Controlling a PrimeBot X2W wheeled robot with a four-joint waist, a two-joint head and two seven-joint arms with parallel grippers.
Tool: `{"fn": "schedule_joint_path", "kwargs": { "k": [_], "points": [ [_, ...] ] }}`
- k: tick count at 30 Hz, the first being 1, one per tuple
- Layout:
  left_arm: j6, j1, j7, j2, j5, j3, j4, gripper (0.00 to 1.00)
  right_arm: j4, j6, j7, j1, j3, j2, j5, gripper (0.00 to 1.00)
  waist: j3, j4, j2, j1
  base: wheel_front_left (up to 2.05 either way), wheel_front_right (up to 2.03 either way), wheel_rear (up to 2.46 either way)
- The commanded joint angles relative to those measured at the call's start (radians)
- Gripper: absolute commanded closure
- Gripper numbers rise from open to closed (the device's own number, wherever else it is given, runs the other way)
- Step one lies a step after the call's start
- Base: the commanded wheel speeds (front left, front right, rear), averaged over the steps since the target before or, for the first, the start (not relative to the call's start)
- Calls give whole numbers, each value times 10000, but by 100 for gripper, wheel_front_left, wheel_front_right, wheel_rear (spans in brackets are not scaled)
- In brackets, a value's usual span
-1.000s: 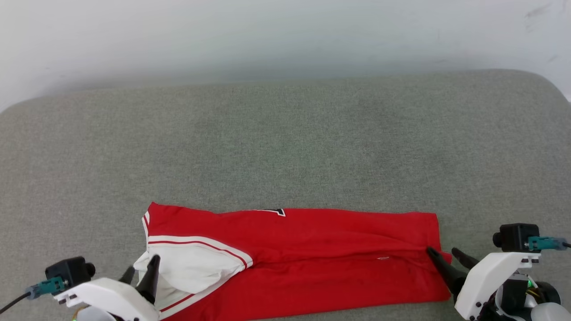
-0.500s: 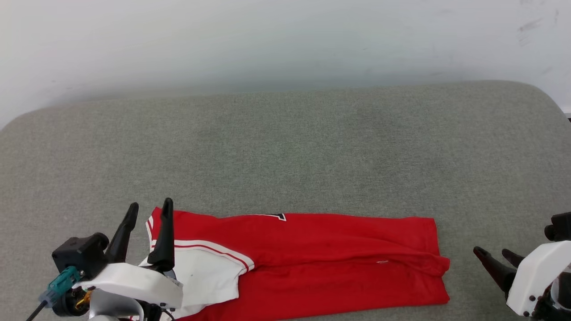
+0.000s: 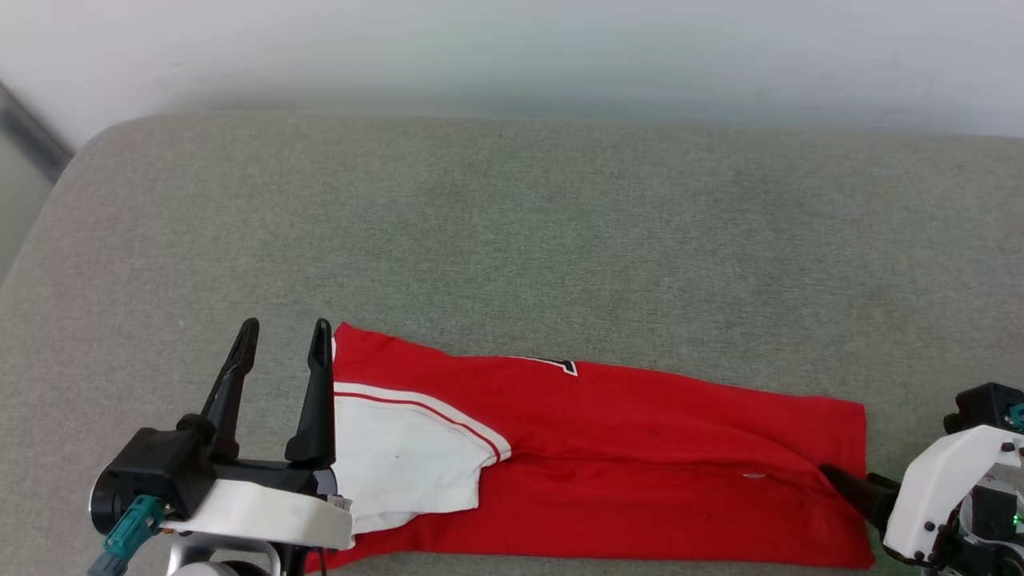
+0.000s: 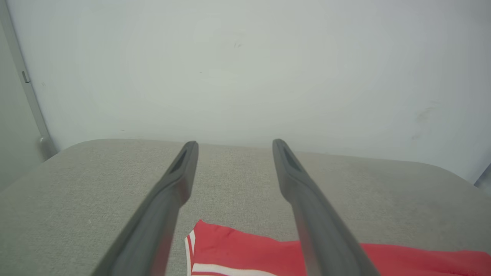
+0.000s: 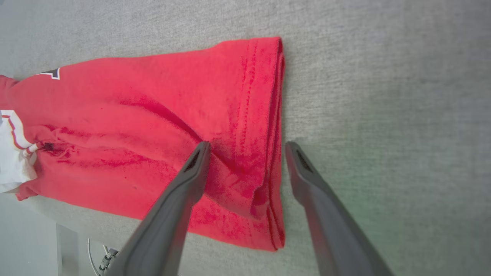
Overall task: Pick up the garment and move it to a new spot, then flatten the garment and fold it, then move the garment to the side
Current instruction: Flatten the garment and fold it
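Garment (image 3: pixel 640 448): lying on the pad (image 3: pixel 512 224), at the near edge, folded into a long red band running left to right. Resting flat, with one shallow crease running toward the right end. Showing red from the right wrist too (image 5: pixel 153 126), and as a red corner low in the left wrist view (image 4: pixel 238 249).

Sleeve (image 3: pixel 400 456): white, edged with a red stripe, lying on top of the band at its left end.

Number (image 3: pixel 560 364): black with a white outline, peeking out at the far fold edge, mostly hidden.

Hem (image 5: pixel 276 134): stitched and layered, forming the band's right end.

Left gripper (image 3: pixel 286 326): hovering at the garment's left end, fingers pointing away toward the wall (image 3: pixel 512 48). Jaws standing wide apart, gripping nothing (image 4: pixel 234 143). Inner finger overlapping the red corner in the head view, outer finger over bare pad.

Right gripper (image 3: pixel 848 474): reaching in at the garment's right end. Jaws standing wide apart, straddling the hem (image 5: pixel 248 145), one finger over red cloth by the crease, the other over grey pad just beside the edge. Contact with the cloth: cannot tell.
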Motion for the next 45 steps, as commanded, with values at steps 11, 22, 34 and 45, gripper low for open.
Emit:
{"fn": "schedule_joint_path", "kwargs": {
  "k": [11,22,34,45],
  "points": [
    [27,-243,80,63,218,-182,-232,0,1415,-4,321,-436,753,284,518,100,406,559,0,0,0,0,0],
    [188,66,126,130,181,-172,-171,0,953,-6,-92,-938,1071,-498,706,100,-227,56,0,0,0,0,0],
    [259,161,170,154,203,-260,-274,0,1249,-6,38,-987,-987,-1183,148,100,-237,-709,0,0,0,0,0],
    [185,51,194,89,146,-402,-205,0,227,-4,2735,-1375,-1918,1107,3185,100,-318,-921,0,0,0,0,0]
  ]
}}
